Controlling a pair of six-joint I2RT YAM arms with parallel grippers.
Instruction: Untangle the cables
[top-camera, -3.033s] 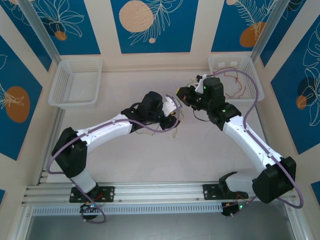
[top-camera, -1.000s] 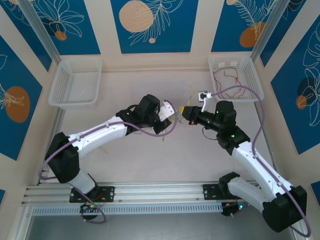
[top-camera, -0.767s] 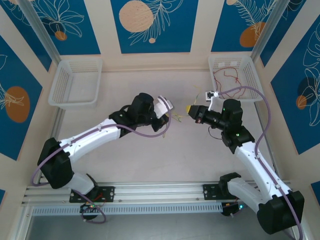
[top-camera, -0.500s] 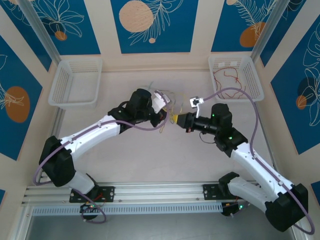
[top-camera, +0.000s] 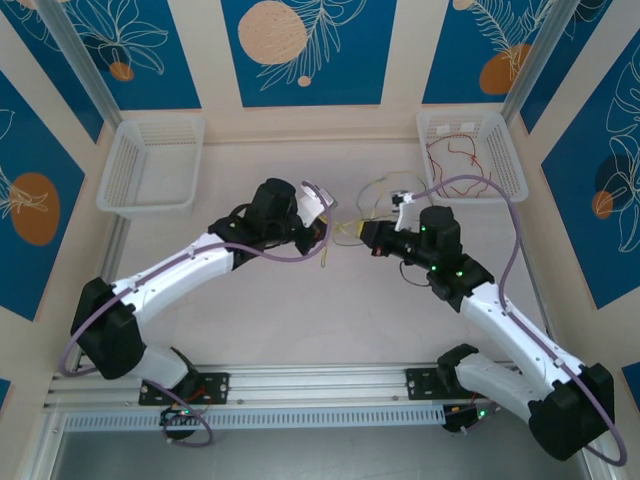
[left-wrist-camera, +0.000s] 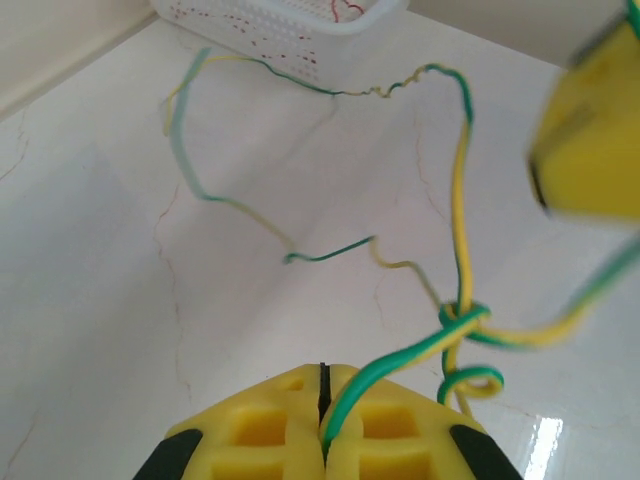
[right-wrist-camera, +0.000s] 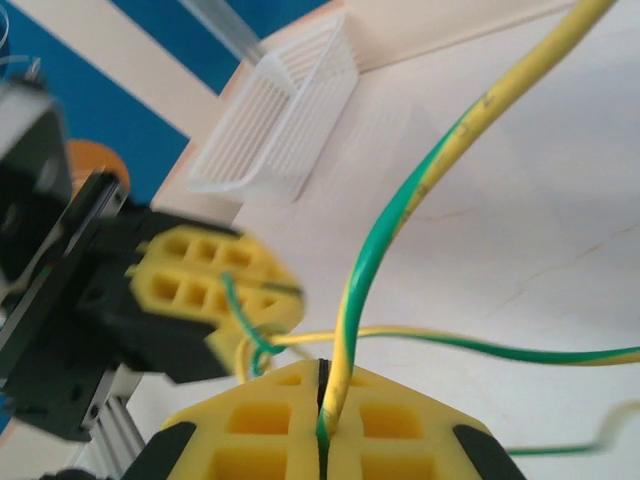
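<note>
Grippers have drawn slightly apart over the last half second. Left gripper (top-camera: 322, 228) faces right gripper (top-camera: 371, 237) mid-table, with the green-and-yellow cables (top-camera: 348, 226) strung between them. Left jaws are closed, pinching one green-and-yellow strand; right jaws are closed on another strand. Knot (left-wrist-camera: 462, 318) hangs just beyond the left fingertips. A loose loop trails toward the far-right basket (top-camera: 510, 145), which holds the red cables (top-camera: 455, 155).

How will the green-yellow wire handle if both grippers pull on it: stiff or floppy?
Likely floppy: the green-yellow wire droops in loose squiggles. Probably light, being so thin. The knot near the left gripper may cinch tighter.
</note>
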